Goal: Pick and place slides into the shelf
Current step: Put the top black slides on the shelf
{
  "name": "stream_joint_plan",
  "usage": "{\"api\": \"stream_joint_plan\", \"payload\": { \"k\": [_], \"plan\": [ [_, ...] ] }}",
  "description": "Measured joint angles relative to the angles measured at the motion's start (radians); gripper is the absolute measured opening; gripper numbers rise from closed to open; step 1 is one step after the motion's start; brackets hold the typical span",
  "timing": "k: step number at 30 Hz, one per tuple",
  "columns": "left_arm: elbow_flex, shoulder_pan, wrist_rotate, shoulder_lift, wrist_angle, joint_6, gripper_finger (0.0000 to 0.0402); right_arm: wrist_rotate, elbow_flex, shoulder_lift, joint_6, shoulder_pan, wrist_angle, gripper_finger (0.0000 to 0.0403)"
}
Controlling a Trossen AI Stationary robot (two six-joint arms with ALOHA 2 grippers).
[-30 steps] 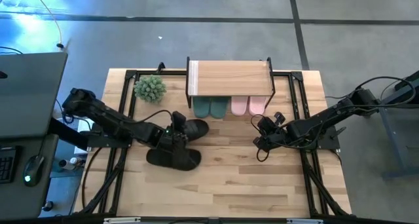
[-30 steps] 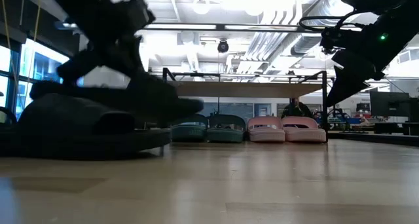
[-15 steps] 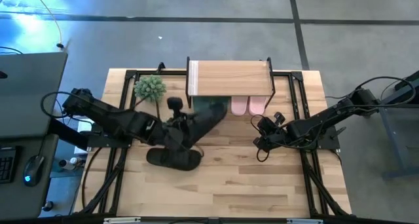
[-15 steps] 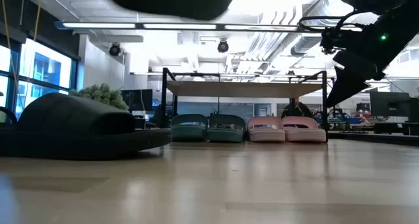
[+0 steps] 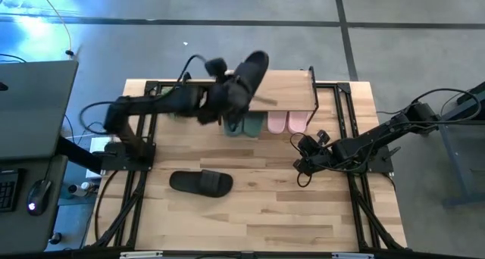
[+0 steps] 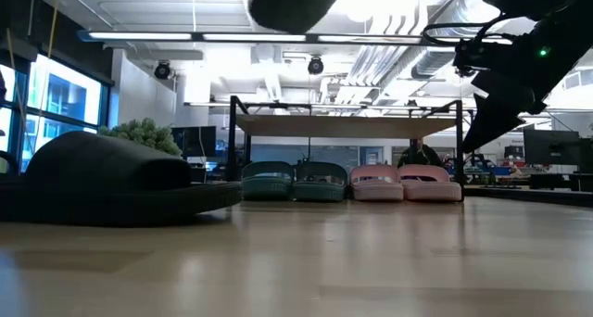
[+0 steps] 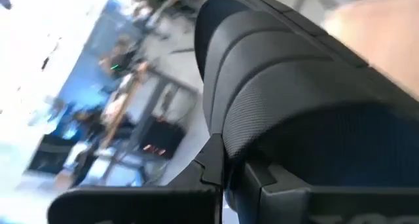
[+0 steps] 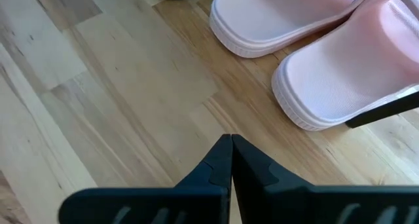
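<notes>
My left gripper (image 5: pixel 227 96) is shut on one black slide (image 5: pixel 251 68), held high over the left part of the shelf (image 5: pixel 284 90); the low view shows that slide at the top (image 6: pixel 292 4). The second black slide (image 5: pixel 201 183) lies sole down on the table nearer the front. The dark green pair (image 5: pixel 244 125) and the pale pink pair (image 5: pixel 286 123) stand under the shelf's plank (image 6: pixel 343 125). My right gripper (image 8: pixel 230 152) is shut and hovers over the table just in front of the pink slides (image 8: pixel 340 73). My left gripper holds the black slide at one end, beside a dark ribbed surface (image 7: pixel 262 139); the slide itself hides where the fingers (image 7: pixel 219 168) close. The slide is lifted clear, tilted, and sticks out past the fingers toward the table's far right over the shelf top.
A small green plant (image 6: pixel 144 132) stands at the far left of the table, beside the shelf. Black frame rails (image 5: pixel 144 130) run along the table's left and right sides. Bare wood (image 5: pixel 273 206) stretches across the near half of the table.
My left gripper has risen from the table near the lying black slide and swung toward the far edge, carrying its black slide up over the shelf. The slide has turned and tipped on the way. The other black slide and my right arm have kept still.
</notes>
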Motion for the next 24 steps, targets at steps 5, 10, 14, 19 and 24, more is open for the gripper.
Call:
{"api": "stream_joint_plan", "payload": {
  "k": [5, 10, 14, 19, 24],
  "plan": [
    [0.141, 0.083, -0.021, 0.142, -0.056, -0.006, 0.0, 0.0, 0.0, 0.0, 0.0, 0.0, 0.004, 0.0],
    [0.246, 0.131, -0.015, 0.271, -0.174, -0.053, 0.0, -0.003, 0.0, 0.0, 0.001, 0.0, 0.012, 0.0],
    [0.281, 0.164, -0.003, 0.322, -0.313, -0.166, 0.0, -0.006, 0.0, 0.0, 0.011, 0.0, 0.013, 0.0],
    [0.281, 0.207, 0.079, 0.329, -0.502, -0.392, 0.0, -0.009, 0.0, 0.0, 0.011, 0.0, 0.022, 0.0],
    [0.281, 0.217, 0.087, 0.329, -0.562, -0.448, 0.0, -0.009, 0.0, 0.0, 0.009, 0.0, 0.023, 0.0]
  ]
}}
